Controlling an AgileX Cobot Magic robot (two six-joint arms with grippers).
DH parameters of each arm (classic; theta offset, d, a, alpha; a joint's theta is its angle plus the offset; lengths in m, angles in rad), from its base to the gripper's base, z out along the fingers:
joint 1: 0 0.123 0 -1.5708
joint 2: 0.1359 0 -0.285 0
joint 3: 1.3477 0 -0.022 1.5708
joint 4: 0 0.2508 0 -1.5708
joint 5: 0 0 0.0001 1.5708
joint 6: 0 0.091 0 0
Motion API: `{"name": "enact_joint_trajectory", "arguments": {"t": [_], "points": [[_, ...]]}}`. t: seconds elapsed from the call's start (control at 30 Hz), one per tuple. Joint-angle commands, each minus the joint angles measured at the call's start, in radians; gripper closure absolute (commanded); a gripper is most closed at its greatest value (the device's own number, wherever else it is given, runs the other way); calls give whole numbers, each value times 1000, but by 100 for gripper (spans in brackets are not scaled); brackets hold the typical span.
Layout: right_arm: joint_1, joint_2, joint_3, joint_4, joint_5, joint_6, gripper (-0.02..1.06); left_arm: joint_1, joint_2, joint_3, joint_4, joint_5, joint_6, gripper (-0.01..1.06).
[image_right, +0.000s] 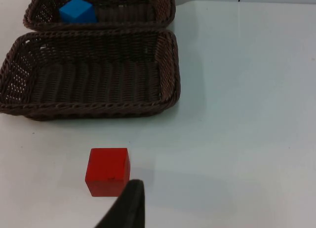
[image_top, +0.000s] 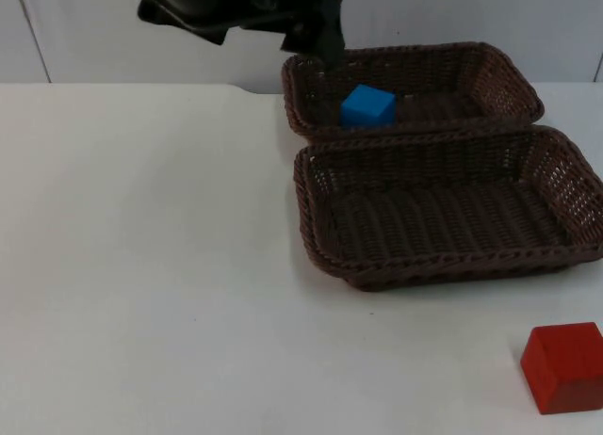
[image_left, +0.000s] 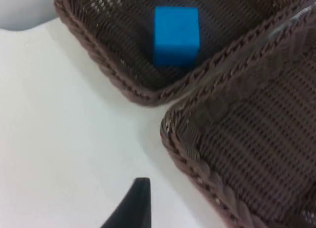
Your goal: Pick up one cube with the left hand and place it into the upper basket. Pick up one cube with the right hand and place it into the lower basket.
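- Two brown wicker baskets sit side by side on the white tabletop (image_top: 141,265), their long rims touching or very nearly so: the upper basket (image_top: 490,63) lies toward the grey partition wall (image_top: 471,11), the lower basket (image_top: 452,265) nearer the camera.
- Two cubes in all, one blue and one red.
- The blue cube (image_top: 366,106) rests on the floor of the upper basket, near its left end; the left wrist view shows it (image_left: 176,35) just inside the woven rim, and the right wrist view shows it (image_right: 76,11) in the same basket.
- The red cube (image_top: 563,366) stands on the bare tabletop, in front of the lower basket's right end and well apart from it, outside both baskets; in the right wrist view it (image_right: 107,171) sits well beyond the fingertip.
- The lower basket holds no cube.
- The left pincer (image_top: 325,44) hangs over the left corner of the upper basket, above the rim and apart from the blue cube, carrying nothing that can be seen; I cannot tell how wide its fingers stand.
- Of the right pincer a single black fingertip (image_right: 129,206) shows, high above the tabletop; I cannot tell its width either.
- Nothing lies between the red cube and the lower basket.
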Motion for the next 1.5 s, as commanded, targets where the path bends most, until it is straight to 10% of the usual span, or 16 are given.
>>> {"name": "enact_joint_trajectory", "arguments": {"t": [0.0, 1.47], "points": [[-4, -4, 0, 0, -6, -3, -1, -6, -67, 71, -10, -26, 1, 0], [-4, -4, 0, 0, -6, -3, -1, -6, -815, 640, -5, -12, -79, 0]]}}
